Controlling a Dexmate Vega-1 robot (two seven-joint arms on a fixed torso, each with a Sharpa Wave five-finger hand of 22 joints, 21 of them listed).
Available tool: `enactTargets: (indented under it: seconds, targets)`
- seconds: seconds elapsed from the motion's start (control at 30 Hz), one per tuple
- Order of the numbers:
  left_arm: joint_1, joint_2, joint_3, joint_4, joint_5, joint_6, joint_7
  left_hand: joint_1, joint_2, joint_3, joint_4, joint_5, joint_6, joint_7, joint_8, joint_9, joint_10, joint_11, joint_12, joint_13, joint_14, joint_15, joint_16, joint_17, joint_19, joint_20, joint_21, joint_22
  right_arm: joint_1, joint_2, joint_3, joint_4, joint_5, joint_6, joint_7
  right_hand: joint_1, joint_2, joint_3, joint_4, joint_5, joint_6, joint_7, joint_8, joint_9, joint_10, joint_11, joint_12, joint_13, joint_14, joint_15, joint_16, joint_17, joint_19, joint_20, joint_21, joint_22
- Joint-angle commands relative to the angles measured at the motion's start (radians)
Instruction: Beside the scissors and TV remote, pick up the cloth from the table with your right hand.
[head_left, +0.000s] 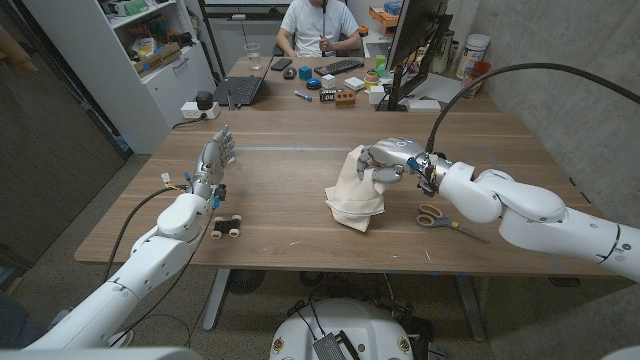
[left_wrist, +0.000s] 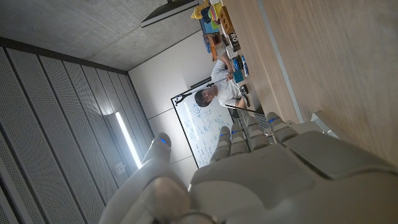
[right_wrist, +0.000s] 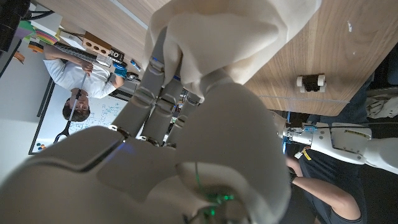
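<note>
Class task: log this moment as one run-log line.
right hand: grips cloth, partly lifted | left hand: idle, holds nothing | scissors: on table, beside cloth

At the centre of the head view, the cloth (head_left: 356, 191) hangs from the right hand (head_left: 388, 160), which grips its upper right part. The scissors (head_left: 440, 219) lie just right of the cloth, lower in the frame, beside the right forearm. At left of centre the left hand (head_left: 214, 160) stands apart from everything, and a small wheeled object (head_left: 227, 225) sits below it near the table's front edge. A person (head_left: 318, 27) sits at top centre behind the table, with a laptop (head_left: 242, 89) at upper left and a monitor (head_left: 415, 40) at upper right.
</note>
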Motion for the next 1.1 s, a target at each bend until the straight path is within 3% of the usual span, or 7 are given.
enactTargets:
  seconds: [0.03, 0.07, 0.23, 0.67, 1.1]
  targets:
    - [-0.004, 0.0, 0.004, 0.008, -0.002, -0.003, -0.006, -0.004, -0.001, -0.001, -0.003, 0.002, 0.002, 0.004, -0.004, 0.003, 0.004, 0.006, -0.003, 0.004, 0.008, 0.003, -0.005, 0.002, 0.002, 0.011, 0.001, 0.004, 0.002, -0.069, 0.086, -0.088, 0.049, -0.039, 0.049, -0.002, 0.013, 0.004, 0.003, 0.0, -0.006, -0.002, 0.008, 0.002, 0.02, -0.012, -0.003, 0.002, 0.01, -0.068, -0.005, 0.008, -0.006, -0.009, 0.01, 0.0]
    - [-0.005, -0.003, 0.003, 0.01, -0.005, -0.003, -0.005, -0.004, -0.001, -0.001, -0.003, 0.002, 0.002, 0.005, -0.004, 0.003, 0.004, 0.006, -0.003, 0.004, 0.008, 0.003, -0.005, 0.002, 0.001, 0.012, 0.001, 0.004, -0.005, -0.075, 0.1, -0.091, 0.067, -0.032, 0.031, -0.003, 0.013, 0.004, 0.003, 0.0, -0.006, -0.002, 0.008, 0.0, 0.021, -0.012, -0.003, 0.004, 0.01, -0.067, -0.006, 0.01, -0.007, -0.01, 0.013, -0.001]
    - [-0.013, 0.005, 0.012, 0.016, 0.009, 0.009, -0.002, -0.004, -0.001, -0.001, -0.004, 0.002, 0.003, 0.004, -0.003, 0.003, 0.004, 0.007, -0.003, 0.004, 0.008, 0.003, -0.005, 0.002, 0.002, 0.011, 0.001, 0.004, 0.027, -0.087, 0.157, -0.103, 0.203, -0.018, 0.126, -0.004, 0.013, 0.005, 0.002, 0.001, -0.009, 0.0, 0.012, 0.005, 0.025, -0.011, -0.007, 0.003, 0.012, -0.067, -0.012, 0.019, -0.015, -0.009, 0.023, -0.005]
    - [-0.033, 0.0, 0.026, 0.039, 0.009, 0.004, -0.021, -0.003, 0.0, -0.001, -0.005, 0.002, 0.004, 0.004, -0.004, 0.003, 0.005, 0.005, -0.003, 0.004, 0.009, 0.002, -0.005, 0.002, 0.001, 0.011, 0.001, 0.004, 0.045, -0.101, 0.233, -0.181, 0.148, -0.067, 0.157, -0.006, 0.009, 0.008, -0.001, 0.001, -0.008, 0.007, 0.015, 0.001, 0.035, -0.005, -0.012, 0.005, 0.016, -0.067, -0.023, 0.033, -0.023, -0.007, 0.043, -0.013]
    - [-0.034, 0.026, 0.003, 0.0, 0.017, 0.009, -0.009, -0.003, 0.002, -0.001, -0.006, 0.002, 0.003, 0.006, -0.005, 0.003, 0.004, 0.007, -0.004, 0.004, 0.009, 0.003, -0.005, 0.002, 0.002, 0.01, 0.002, 0.004, 0.076, -0.098, 0.295, -0.233, 0.114, -0.102, 0.218, -0.009, 0.009, 0.012, -0.002, 0.001, -0.008, 0.006, 0.018, 0.0, 0.04, -0.005, -0.018, 0.008, 0.026, -0.069, -0.031, 0.047, -0.028, -0.008, 0.062, -0.021]
